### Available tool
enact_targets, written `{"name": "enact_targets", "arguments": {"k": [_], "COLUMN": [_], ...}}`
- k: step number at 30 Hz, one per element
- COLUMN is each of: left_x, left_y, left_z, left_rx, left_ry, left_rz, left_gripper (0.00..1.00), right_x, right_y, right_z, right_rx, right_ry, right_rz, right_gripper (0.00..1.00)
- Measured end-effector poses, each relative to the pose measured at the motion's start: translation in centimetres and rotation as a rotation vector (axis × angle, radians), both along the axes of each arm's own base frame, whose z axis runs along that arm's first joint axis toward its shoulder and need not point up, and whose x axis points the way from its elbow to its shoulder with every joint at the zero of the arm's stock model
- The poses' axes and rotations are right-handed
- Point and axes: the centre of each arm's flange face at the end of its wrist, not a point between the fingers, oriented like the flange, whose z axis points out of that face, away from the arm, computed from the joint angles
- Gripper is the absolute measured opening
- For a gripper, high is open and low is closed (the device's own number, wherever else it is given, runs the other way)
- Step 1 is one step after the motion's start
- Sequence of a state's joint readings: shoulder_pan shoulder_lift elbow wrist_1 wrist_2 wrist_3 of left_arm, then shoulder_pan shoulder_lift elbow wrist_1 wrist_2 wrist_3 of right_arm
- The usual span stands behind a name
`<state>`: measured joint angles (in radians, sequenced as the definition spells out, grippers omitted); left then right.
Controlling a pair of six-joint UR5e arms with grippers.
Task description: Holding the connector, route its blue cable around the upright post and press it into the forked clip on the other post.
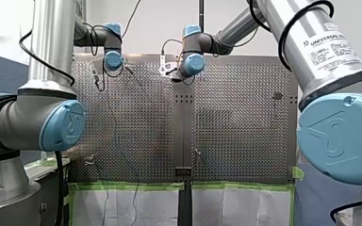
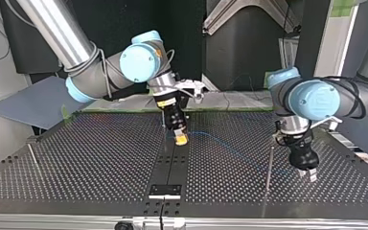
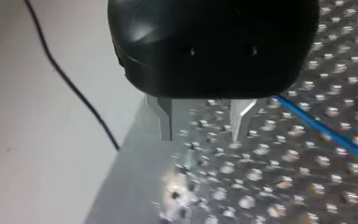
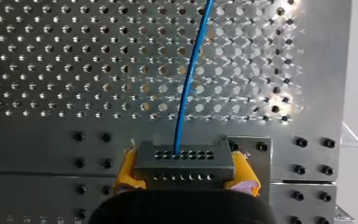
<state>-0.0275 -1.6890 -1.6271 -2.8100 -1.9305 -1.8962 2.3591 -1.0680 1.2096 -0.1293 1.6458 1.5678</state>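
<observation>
My right gripper [image 2: 180, 135], at the centre of the top view, is clamped on the grey connector [image 4: 182, 164]. Its yellow pads [image 4: 127, 171] press against both ends of the block. The blue cable [image 4: 189, 79] exits one hole in the connector face and runs ahead of the gripper over the perforated table [image 2: 100, 158]. In the top view it trails toward the lower right, near a thin upright post [image 2: 270, 165]. My left gripper [image 3: 203, 126] stands just beside that post, metal fingers [image 3: 165, 116] parted, gripping nothing.
</observation>
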Motion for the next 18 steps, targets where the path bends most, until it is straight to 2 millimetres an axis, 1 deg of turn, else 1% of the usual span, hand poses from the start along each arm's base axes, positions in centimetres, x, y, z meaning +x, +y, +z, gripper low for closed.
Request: {"name": "enact_targets", "arguments": {"k": [6,7,10,12,13,16,17,18], "left_x": [-0.6,-0.7,-0.9,-1.1,-1.1,-1.3,-1.3,-1.3], "left_y": [-0.2,-0.2,-0.4,-0.6,-0.7,-0.9,-1.0,-1.1], "left_z": [-2.6,-3.0,-4.2,-4.7,-4.8,-5.1,-5.1,-5.2], "left_rx": [0.005,0.008,0.017,0.020,0.021,0.022,0.022,0.022], "left_ry": [0.032,0.039,0.060,0.064,0.065,0.065,0.065,0.065], "left_rz": [-0.002,-0.003,-0.005,-0.008,-0.010,-0.016,-0.017,-0.019], "left_gripper": [0.62,0.64,0.64,0.64,0.67,0.67,0.69,0.69], "right_x": [-0.2,-0.3,-0.4,-0.5,-0.5,-0.7,-0.7,-0.7], "right_y": [0.1,0.1,0.2,0.2,0.2,0.3,0.4,0.4], "right_z": [-0.7,-0.8,-0.9,-1.1,-1.3,-2.0,-2.3,-2.6], "right_rx": [0.007,0.009,0.012,0.014,0.015,0.018,0.018,0.018], "right_ry": [0.018,0.023,0.033,0.038,0.041,0.047,0.047,0.047], "right_rz": [-0.009,-0.012,-0.016,-0.019,-0.020,-0.022,-0.022,-0.023], "right_gripper": [0.00,0.00,0.00,0.00,0.00,0.00,0.00,0.00]}}
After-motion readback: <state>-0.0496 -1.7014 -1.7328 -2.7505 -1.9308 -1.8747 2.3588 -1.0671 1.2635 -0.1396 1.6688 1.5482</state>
